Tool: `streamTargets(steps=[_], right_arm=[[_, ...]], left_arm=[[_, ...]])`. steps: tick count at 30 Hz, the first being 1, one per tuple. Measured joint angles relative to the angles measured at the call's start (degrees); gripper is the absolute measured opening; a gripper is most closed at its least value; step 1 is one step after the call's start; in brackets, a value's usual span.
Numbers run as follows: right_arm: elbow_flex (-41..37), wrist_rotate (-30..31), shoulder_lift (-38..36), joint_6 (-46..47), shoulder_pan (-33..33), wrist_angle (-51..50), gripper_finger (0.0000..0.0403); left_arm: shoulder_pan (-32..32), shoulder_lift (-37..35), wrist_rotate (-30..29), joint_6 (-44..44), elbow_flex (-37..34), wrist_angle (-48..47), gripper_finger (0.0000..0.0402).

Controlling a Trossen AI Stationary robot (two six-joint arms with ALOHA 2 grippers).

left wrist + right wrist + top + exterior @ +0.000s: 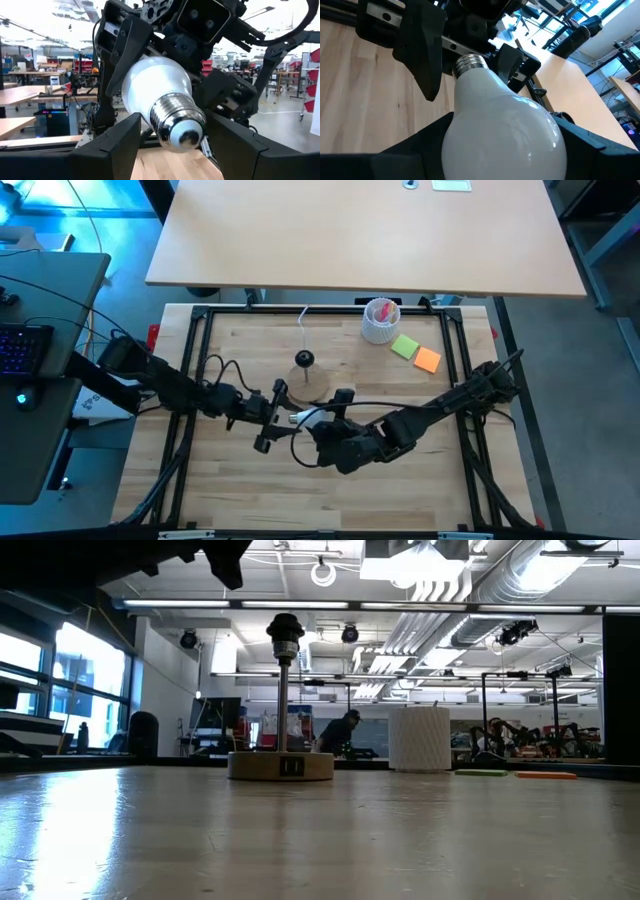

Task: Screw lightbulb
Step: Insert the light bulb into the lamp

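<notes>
High view: both arms meet above the middle of the worktop [240, 500], the lightbulb [300, 417] between the left gripper [278, 418] and right gripper [325, 425], just short of the wooden lamp stand [305, 380]. Low view: the stand rises alone, a white cup [418, 738] beyond it. Left wrist view: the left fingers [112, 145] flank the screw base without touching. Right wrist view: the right fingers [427, 137] clasp the glass globe.

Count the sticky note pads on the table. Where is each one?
2. The green pad lies beside the white perforated cup; the orange pad lies next to the green one, toward the table's right edge. None seems hidden.
</notes>
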Motion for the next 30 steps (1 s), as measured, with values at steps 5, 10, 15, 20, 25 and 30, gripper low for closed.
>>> streamTargets(steps=[5,10,15,20,25,30], right_arm=[[0.0,-0.03,0.0,0.0,0.0,-0.29,0.0263],[0.0,0.15,0.0,0.04,0.0,-0.69,0.0263],[0.0,2.02,0.06,0.59,0.31,-1.04,0.0263],[0.0,1.95,0.09,0.66,0.85,-1.18,0.0263],[0.0,2.75,0.09,3.02,1.07,-3.75,0.0263],[-0.02,3.87,0.09,5.88,1.18,-6.36,0.0263]], left_arm=[[-0.02,0.04,0.11,-0.05,0.04,0.05,0.0199],[0.01,0.06,-0.08,0.1,0.04,0.23,0.0158],[-0.43,0.06,-0.62,1.01,0.04,0.4,0.0136],[-0.99,-0.1,-0.05,2.67,0.04,0.56,0.015],[-1.07,-1.24,1.64,2.93,-0.86,2.27,0.0183],[-0.97,-1.36,1.17,1.78,-2.13,6.26,0.0198]])
